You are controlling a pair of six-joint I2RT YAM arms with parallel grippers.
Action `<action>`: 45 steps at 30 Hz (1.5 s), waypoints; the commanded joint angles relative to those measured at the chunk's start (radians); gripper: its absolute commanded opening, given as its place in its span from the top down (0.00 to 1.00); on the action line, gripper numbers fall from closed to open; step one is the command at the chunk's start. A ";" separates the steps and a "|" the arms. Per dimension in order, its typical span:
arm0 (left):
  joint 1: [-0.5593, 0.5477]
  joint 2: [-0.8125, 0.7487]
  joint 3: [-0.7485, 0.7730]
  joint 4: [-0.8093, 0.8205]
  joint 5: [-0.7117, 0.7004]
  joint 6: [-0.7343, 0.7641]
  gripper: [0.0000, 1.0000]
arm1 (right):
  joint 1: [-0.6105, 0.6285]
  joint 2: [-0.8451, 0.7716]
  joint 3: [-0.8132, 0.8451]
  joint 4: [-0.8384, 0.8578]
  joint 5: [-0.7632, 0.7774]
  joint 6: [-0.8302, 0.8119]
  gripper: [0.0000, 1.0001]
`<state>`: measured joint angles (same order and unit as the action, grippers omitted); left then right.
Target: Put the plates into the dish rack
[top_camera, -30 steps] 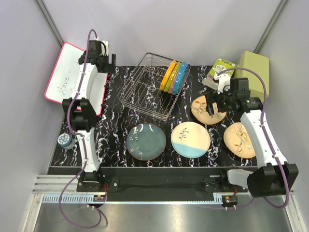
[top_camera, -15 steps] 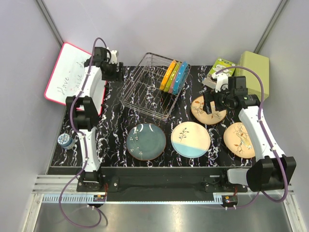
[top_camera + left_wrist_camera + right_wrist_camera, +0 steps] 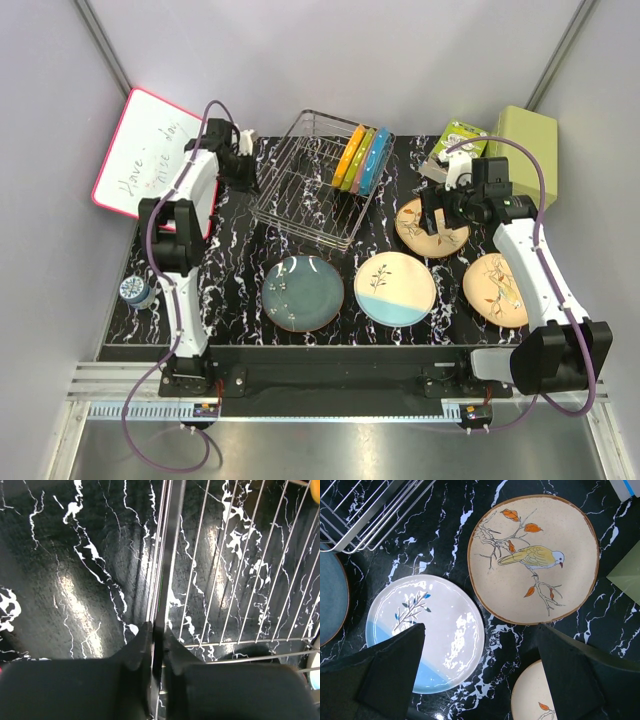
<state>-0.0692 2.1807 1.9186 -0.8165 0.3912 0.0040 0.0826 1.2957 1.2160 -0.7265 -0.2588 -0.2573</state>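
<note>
Showing black marble with white veining across the table, glinting silver on the wire dish rack, and lining up orange, green, pink and blue in the small plates. Wearing deep teal-blue on the teal plate, and cream above a light-blue half with a dark leafy sprig on the two-tone plate. Carrying peach-tan with a brown rim, a yellow-green bird, brown twigs and orange leaves on the bird plate, and repeating that peach-tan on the near-right plate.
</note>
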 commanded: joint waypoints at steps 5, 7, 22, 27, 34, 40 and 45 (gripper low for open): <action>-0.060 -0.208 -0.147 0.089 0.058 -0.214 1.00 | 0.003 0.030 0.008 0.036 -0.063 0.012 0.00; -0.089 -0.234 -0.193 0.119 0.034 -0.266 1.00 | 0.005 0.042 0.017 0.030 -0.068 0.013 0.00; -0.247 -0.070 0.009 0.226 0.095 -0.449 1.00 | 0.005 0.070 0.045 0.022 -0.088 0.036 0.00; -0.248 -0.010 0.083 0.264 0.175 -0.478 1.00 | 0.006 0.050 0.022 0.019 -0.073 0.030 0.00; -0.270 -0.039 -0.007 0.356 0.227 -0.596 1.00 | 0.003 0.057 0.016 0.018 -0.069 0.030 0.00; -0.270 -0.136 -0.237 0.660 0.167 -0.861 1.00 | 0.006 0.074 0.031 0.012 -0.068 0.032 0.00; -0.299 -0.091 -0.205 0.706 0.150 -0.891 1.00 | 0.005 0.082 0.033 0.007 -0.069 0.032 0.00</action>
<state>-0.3145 2.1017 1.6882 -0.4477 0.3573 -0.6308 0.0830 1.3762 1.2243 -0.7292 -0.3264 -0.2310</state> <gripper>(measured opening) 0.054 0.994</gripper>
